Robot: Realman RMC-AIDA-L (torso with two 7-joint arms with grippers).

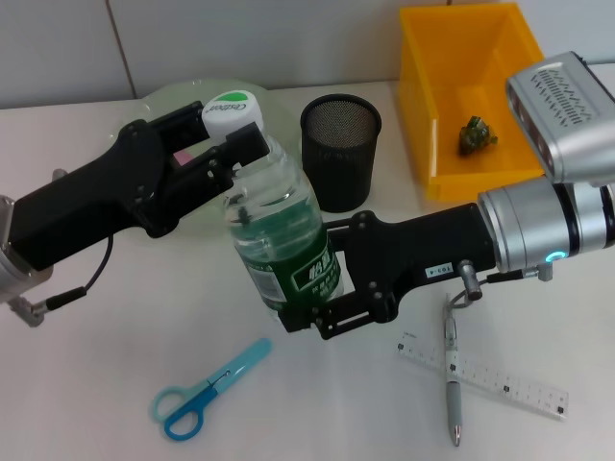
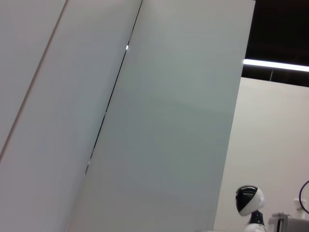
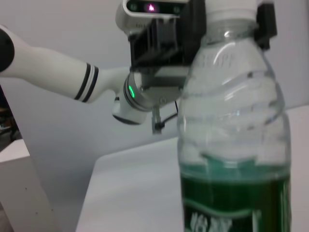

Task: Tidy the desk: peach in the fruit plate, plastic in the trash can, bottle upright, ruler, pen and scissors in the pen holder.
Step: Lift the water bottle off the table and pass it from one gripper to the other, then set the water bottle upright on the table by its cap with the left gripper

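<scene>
A clear bottle [image 1: 283, 226] with a green label and a white cap stands nearly upright above the desk, held from both sides. My left gripper [image 1: 233, 134] is shut on its neck just under the cap. My right gripper [image 1: 322, 279] is shut on the labelled lower body. In the right wrist view the bottle [image 3: 234, 145] fills the frame, with the left gripper [image 3: 231, 21] clamped at its neck. Blue scissors [image 1: 205, 389], a silver pen [image 1: 452, 370] and a clear ruler [image 1: 485, 379] lie flat on the desk. The black mesh pen holder [image 1: 341, 149] stands behind the bottle. The peach is mostly hidden.
A pale green fruit plate [image 1: 187, 96] sits behind my left arm. The yellow bin [image 1: 466, 86] at the back right holds a crumpled green piece of plastic [image 1: 476, 134]. The left wrist view shows mostly wall panels [image 2: 145, 121].
</scene>
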